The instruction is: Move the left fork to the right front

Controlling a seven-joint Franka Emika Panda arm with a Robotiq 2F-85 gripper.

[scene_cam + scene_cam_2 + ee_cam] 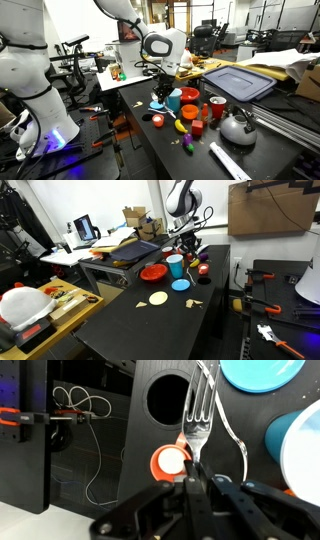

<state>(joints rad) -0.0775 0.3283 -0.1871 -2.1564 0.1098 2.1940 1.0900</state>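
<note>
In the wrist view a pale silver fork (197, 410) points away from me, tines up, with its handle clamped between my gripper's fingers (190, 478). The gripper is shut on it and holds it above the black table. A thin curved silver line (237, 440) runs just right of the fork; I cannot tell what it is. In both exterior views the gripper (160, 86) (186, 242) hangs over the table near a blue cup (174, 100) (175, 265). The fork is too thin to make out there.
Below the gripper lie a small orange cup with something white inside (170, 460), a blue plate (260, 372) (158, 105) (180, 284) and a round hole (168, 398). A red bowl (188, 96), red cup (215, 108), kettle (238, 127) and flat white strip (230, 160) stand nearby.
</note>
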